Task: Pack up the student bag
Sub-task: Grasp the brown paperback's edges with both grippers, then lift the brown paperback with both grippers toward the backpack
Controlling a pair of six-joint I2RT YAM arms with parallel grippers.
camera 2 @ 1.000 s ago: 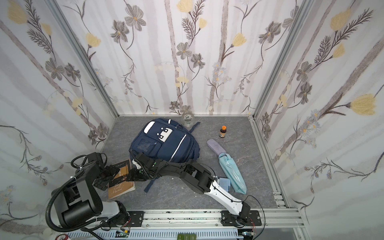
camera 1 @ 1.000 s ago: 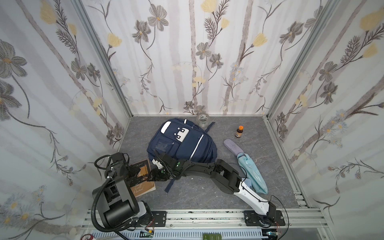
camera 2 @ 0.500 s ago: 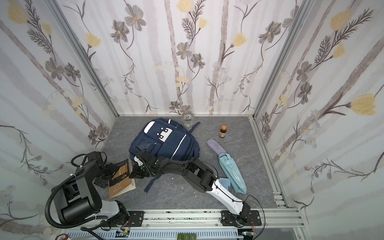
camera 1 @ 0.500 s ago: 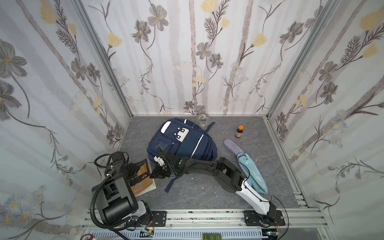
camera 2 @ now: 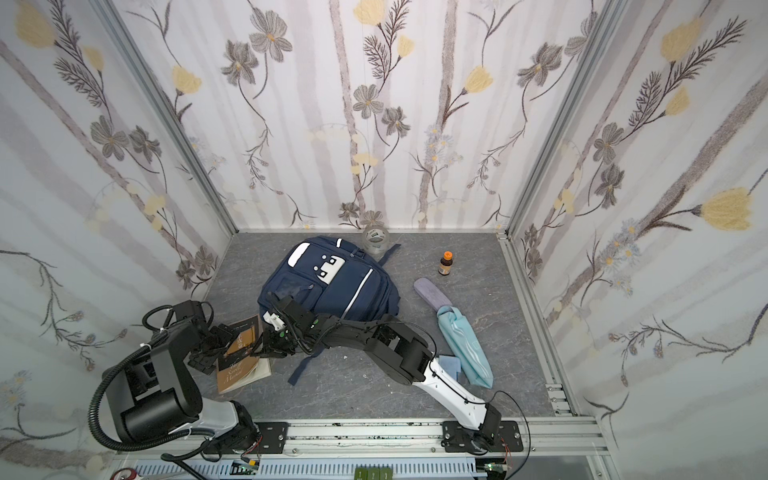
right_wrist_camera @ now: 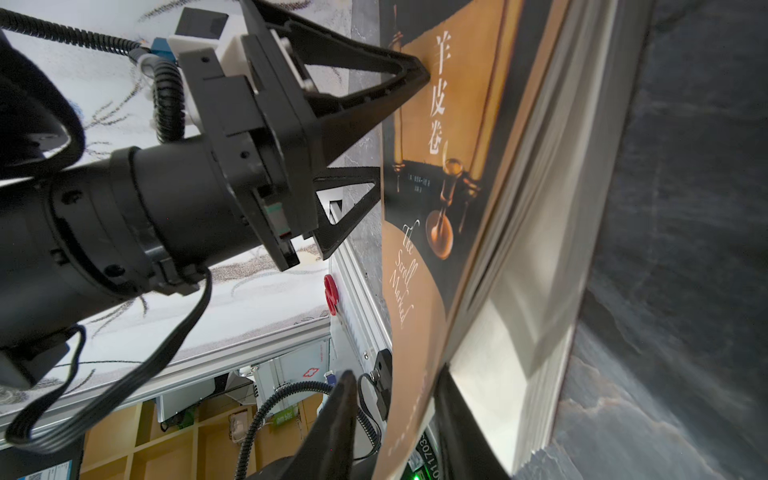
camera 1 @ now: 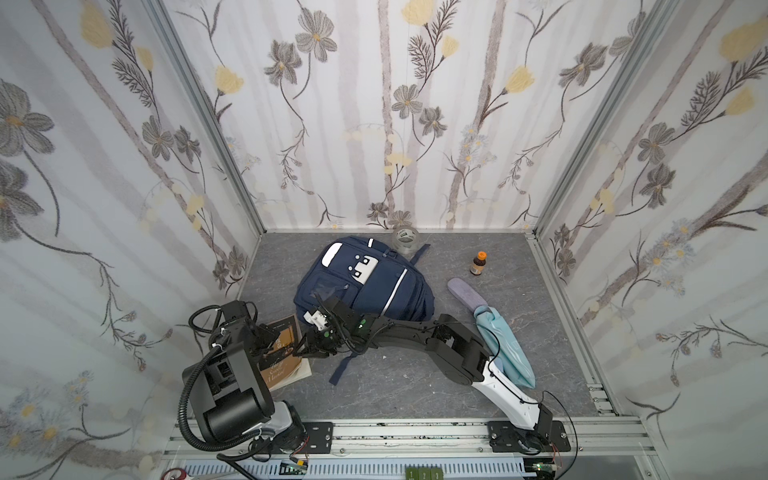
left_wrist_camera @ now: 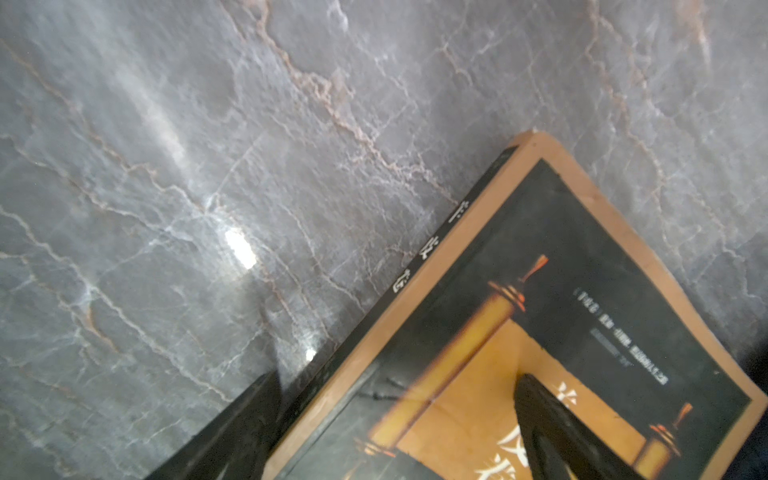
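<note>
Student bag (camera 1: 374,286) flat; right end effector (right_wrist_camera: 395,376) part-open astride book cover (right_wrist_camera: 419,266).

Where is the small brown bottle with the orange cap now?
In both top views the bottle stands upright at the back right of the table, right of the student bag and behind the purple case.

My right end effector (camera 1: 302,351) has crept slightly back, toward the lower edge of the student bag (camera 1: 374,286), still at the free edge of the book (camera 1: 279,362). A second ago its tips were already at that edge. Now they straddle the cover (right_wrist_camera: 419,291), one finger (right_wrist_camera: 345,415) outside it and the other under it, with a gap showing. My right wrist has tipped up and risen, and the forearm behind it sits higher above the bench (camera 1: 395,386).
</note>
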